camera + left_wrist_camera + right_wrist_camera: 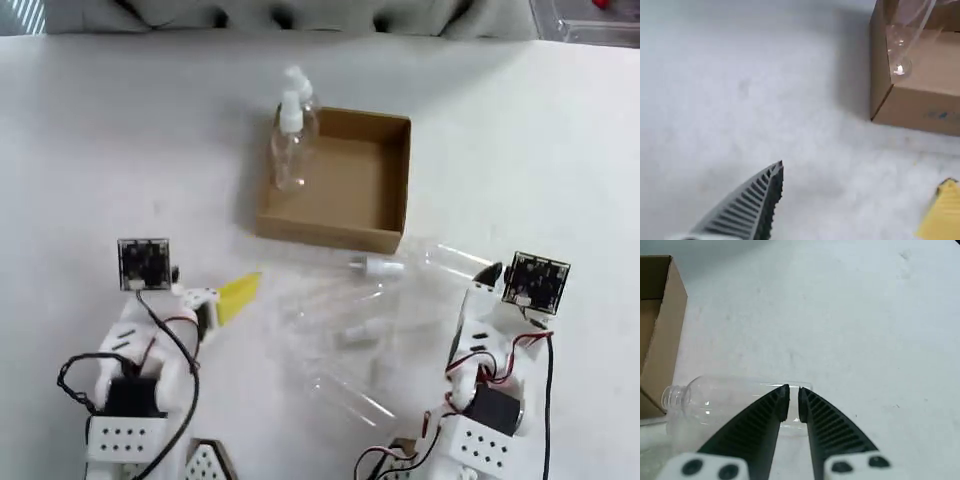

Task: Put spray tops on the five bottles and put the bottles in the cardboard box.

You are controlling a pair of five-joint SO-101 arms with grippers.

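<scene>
Sitting near 7 o'clock on the white counter, the left tool is spread wide. Its grey ribbed finger and yellow finger are far apart with nothing between them. Near 5 o'clock, the right tool has its two black fingers drawn almost together, with a thin slit left between the tips, and it grips nothing. Those tips sit just over the side of an uncapped bottle, which lies on its side. Its open threaded neck is turned toward the cardboard box. Between the two arms, close to the counter's middle, more clear bottles lie on their sides in a loose cluster. They are see-through, so I cannot tell how many there are. Just beyond them, a white spray top lies on the counter just beside the box's near wall. Farther off, toward 12 o'clock, the box stands open. In its 10 o'clock corner, two capped bottles with white spray tops stand upright, close together.
</scene>
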